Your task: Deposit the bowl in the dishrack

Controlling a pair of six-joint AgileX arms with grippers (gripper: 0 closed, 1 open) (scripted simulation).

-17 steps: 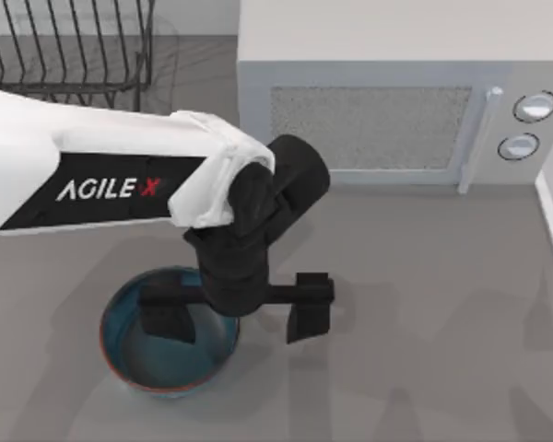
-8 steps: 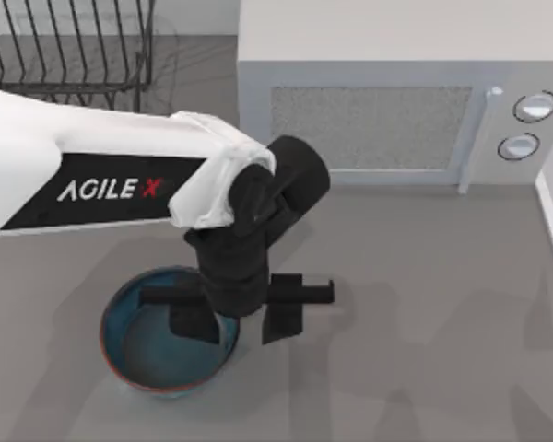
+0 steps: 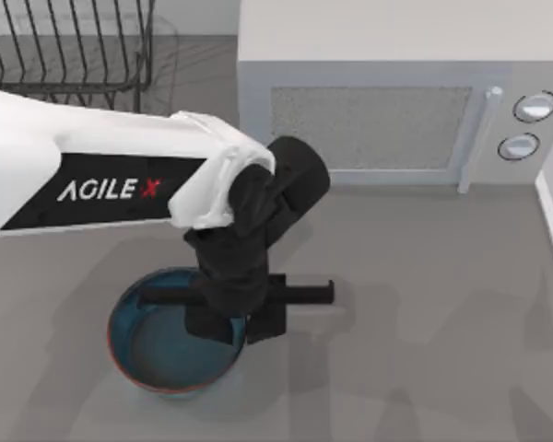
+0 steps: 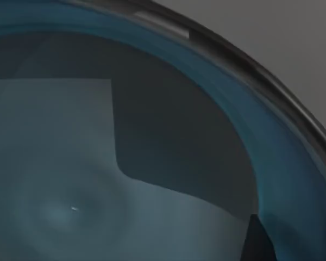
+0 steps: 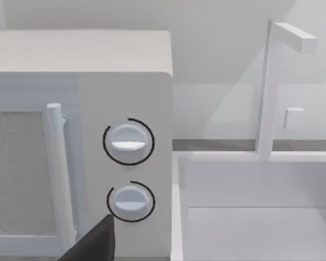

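Gripping the bowl (image 3: pixel 157 354) at its right rim, the left gripper (image 3: pixel 235 324) sat lower centre, fingers clamped; open table (image 3: pixel 424 322) lay rightward.

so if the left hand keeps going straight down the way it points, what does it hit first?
The bowl. The left hand points down at the bowl's right rim, fingers closed across the wall. Past the rim it would probably meet the bowl's greyish bottom, then the table; depth is uncertain.

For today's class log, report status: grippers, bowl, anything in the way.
Left gripper shut on the bowl at its right rim, near table edge. Dishrack far left, holding nothing. Microwave right of rack, off the path. Right gripper's fingers unreadable.
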